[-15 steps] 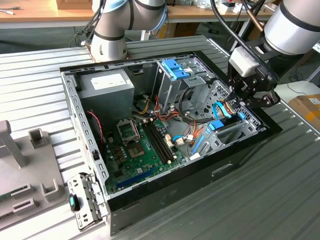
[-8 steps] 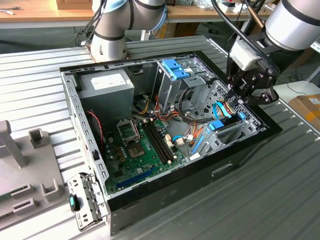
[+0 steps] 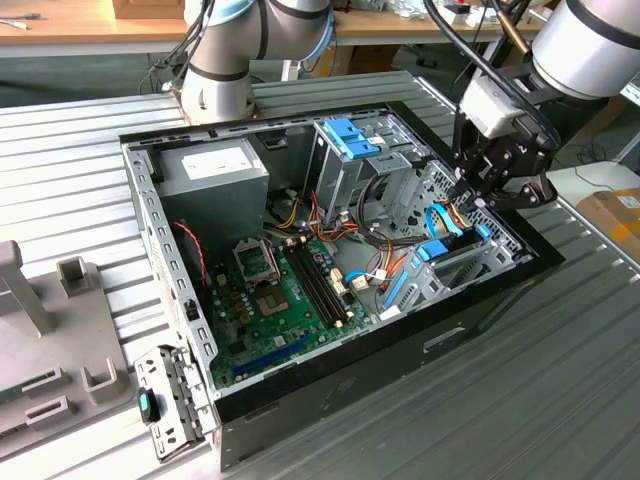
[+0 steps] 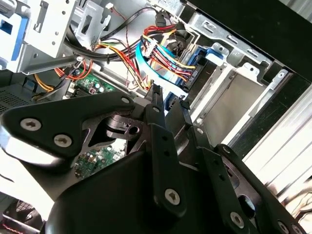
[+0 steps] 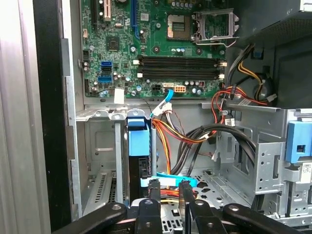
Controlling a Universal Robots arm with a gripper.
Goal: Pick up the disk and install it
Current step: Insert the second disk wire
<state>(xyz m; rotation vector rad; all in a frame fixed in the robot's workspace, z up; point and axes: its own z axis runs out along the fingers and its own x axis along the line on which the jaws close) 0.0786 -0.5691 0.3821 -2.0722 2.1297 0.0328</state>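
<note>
Open computer case [image 3: 180,330] on the slatted metal table [image 3: 560,370], filling mid frame in the exterior view. Motherboard [image 3: 280,290] lower centre, power supply [image 3: 215,170] upper left, drive cage [image 3: 350,160] top centre. Disk [image 5: 137,146] with blue bracket stands on edge in its bay, centre-left in the first wrist view, right of centre [image 3: 445,247] in the exterior view. My gripper [image 5: 168,186] hangs just above its end, fingers [image 5: 154,187] slightly apart, holding nothing
</note>
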